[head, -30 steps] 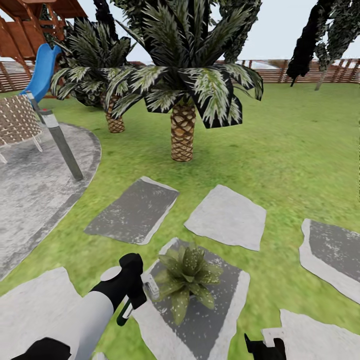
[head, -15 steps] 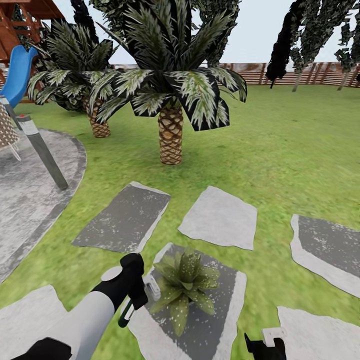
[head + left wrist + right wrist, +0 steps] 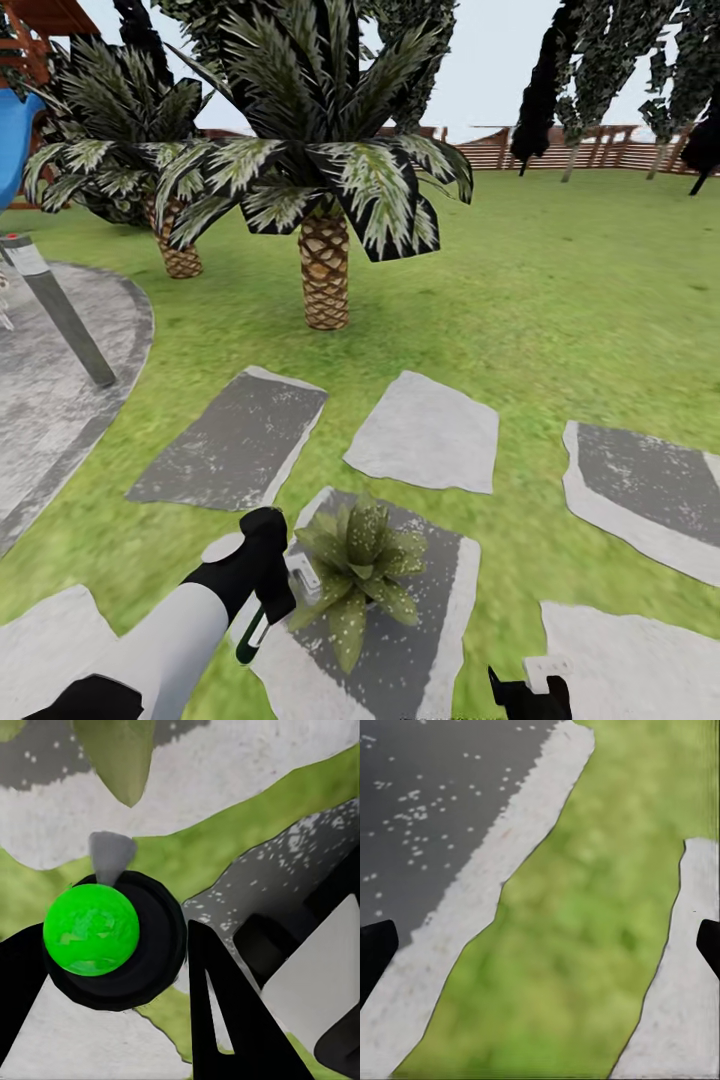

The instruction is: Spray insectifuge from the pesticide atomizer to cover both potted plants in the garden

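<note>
Sprayer in the left gripper, right beside the plant!

The left gripper (image 3: 268,590) was clamped on the pesticide atomizer (image 3: 300,583), its white head aimed at the potted plant (image 3: 357,572) mid-stone. It looked light, rigid, best held by its handle loop, long axis sloping downward. The right gripper (image 3: 529,690) was spread wide, empty.

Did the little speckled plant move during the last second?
No. The potted plant sits at the same spot on its dark stepping stone; the whole view shifted, so the camera moved.

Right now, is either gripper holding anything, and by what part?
Left gripper holds the atomizer around its body below the white head; right gripper is open, empty.
</note>
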